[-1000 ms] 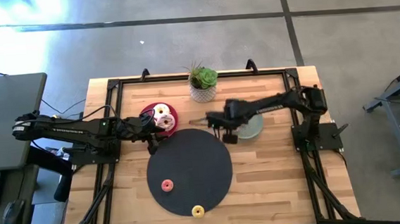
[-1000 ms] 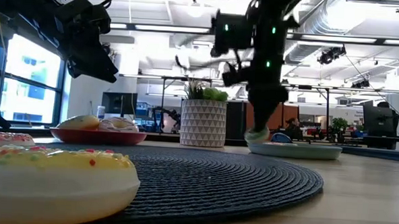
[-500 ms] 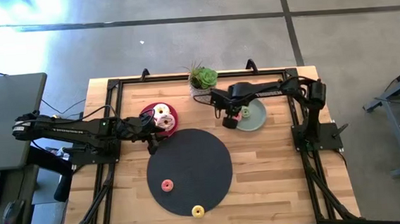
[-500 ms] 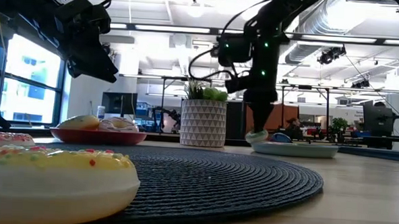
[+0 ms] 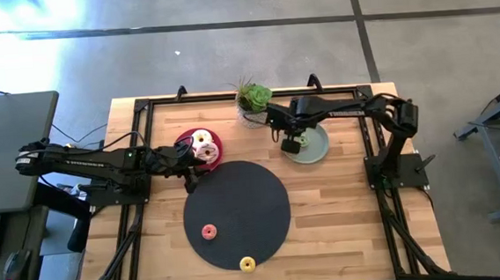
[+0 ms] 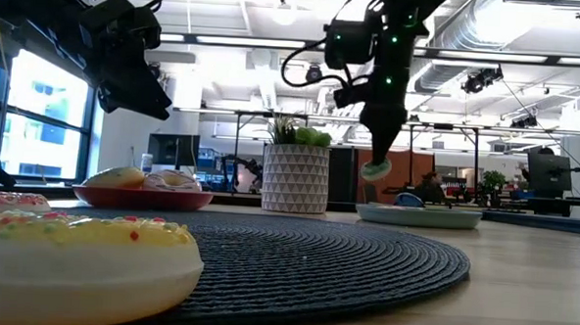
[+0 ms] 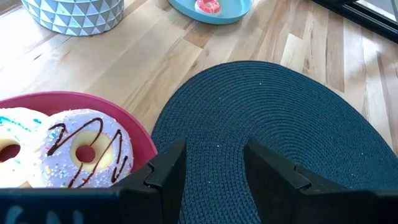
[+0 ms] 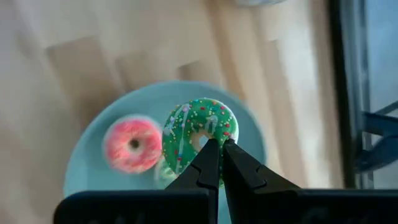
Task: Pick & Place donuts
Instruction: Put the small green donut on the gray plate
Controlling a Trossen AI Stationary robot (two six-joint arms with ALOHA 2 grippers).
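Black mat (image 5: 246,206) on wooden table (image 5: 343,213)

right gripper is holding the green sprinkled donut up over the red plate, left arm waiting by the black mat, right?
Not quite: the plate is wrong. The right gripper is shut on the green sprinkled donut above the sage-green plate, where a pink donut already lies; the right wrist view shows this. The left gripper does wait at the black mat's edge, beside the red plate.

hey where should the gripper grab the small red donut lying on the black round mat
Pinch the ring wall of the small red sprinkled donut, one finger through its centre hole, coming straight down. It lies flat on the black woven round mat, hole up, with nothing close beside it.
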